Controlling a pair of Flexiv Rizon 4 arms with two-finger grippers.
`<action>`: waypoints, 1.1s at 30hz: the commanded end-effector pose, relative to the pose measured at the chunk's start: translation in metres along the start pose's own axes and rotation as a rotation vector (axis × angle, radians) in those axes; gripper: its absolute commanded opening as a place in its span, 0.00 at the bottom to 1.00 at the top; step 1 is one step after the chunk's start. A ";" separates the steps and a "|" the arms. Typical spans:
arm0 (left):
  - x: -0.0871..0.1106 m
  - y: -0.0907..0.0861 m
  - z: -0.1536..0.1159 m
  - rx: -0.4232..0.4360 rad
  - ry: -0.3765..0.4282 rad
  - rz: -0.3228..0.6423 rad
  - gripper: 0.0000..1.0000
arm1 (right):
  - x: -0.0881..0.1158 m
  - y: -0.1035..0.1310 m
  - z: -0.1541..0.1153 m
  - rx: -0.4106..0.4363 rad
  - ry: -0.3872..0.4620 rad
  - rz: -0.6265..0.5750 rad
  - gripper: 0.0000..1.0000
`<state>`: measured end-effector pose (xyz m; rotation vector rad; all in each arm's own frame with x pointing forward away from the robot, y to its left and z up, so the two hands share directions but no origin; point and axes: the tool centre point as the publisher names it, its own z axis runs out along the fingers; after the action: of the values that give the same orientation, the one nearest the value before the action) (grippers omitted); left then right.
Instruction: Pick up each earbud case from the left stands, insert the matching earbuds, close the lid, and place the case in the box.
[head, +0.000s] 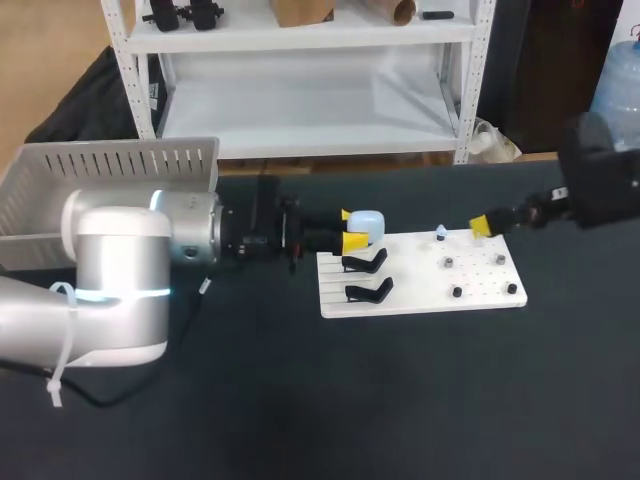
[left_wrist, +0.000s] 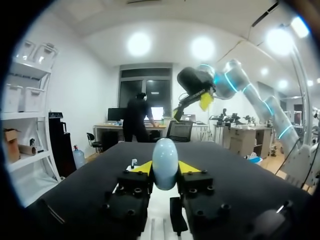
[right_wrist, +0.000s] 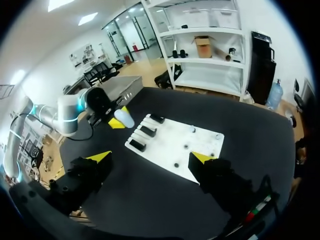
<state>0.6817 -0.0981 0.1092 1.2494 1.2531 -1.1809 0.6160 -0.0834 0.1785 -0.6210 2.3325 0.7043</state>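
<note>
A pale blue earbud case (head: 367, 224) hangs just above the far left corner of the white board (head: 420, 300), with my left gripper (head: 350, 236) shut on it. In the left wrist view the case (left_wrist: 165, 164) stands upright between the yellow tips. Two empty black stands (head: 365, 263) lie on the board's left part, below the case. A pale earbud (head: 441, 233) sits on a peg at the board's far edge. My right gripper (head: 485, 226) hovers over the board's far right corner. In its own view the right gripper (right_wrist: 152, 157) is open and empty above the board (right_wrist: 200, 145).
A white slatted box (head: 110, 165) stands at the table's far left, behind my left arm (head: 130, 280). Several small dark pegs (head: 456, 292) dot the board's right half. Dark table surface lies all around the board.
</note>
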 end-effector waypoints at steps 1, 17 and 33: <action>0.003 0.003 0.000 0.011 -0.005 0.002 0.00 | 0.001 0.017 0.008 0.075 0.017 0.006 1.00; 0.008 0.000 -0.005 0.015 0.003 0.018 0.00 | 0.000 0.041 0.045 0.059 0.072 0.045 1.00; 0.008 0.000 -0.005 0.015 0.003 0.018 0.00 | -0.010 0.070 0.100 0.007 0.120 0.015 1.00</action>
<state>0.6821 -0.0929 0.1023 1.2746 1.2373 -1.1796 0.6173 0.0229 0.1466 -0.6611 2.4456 0.6836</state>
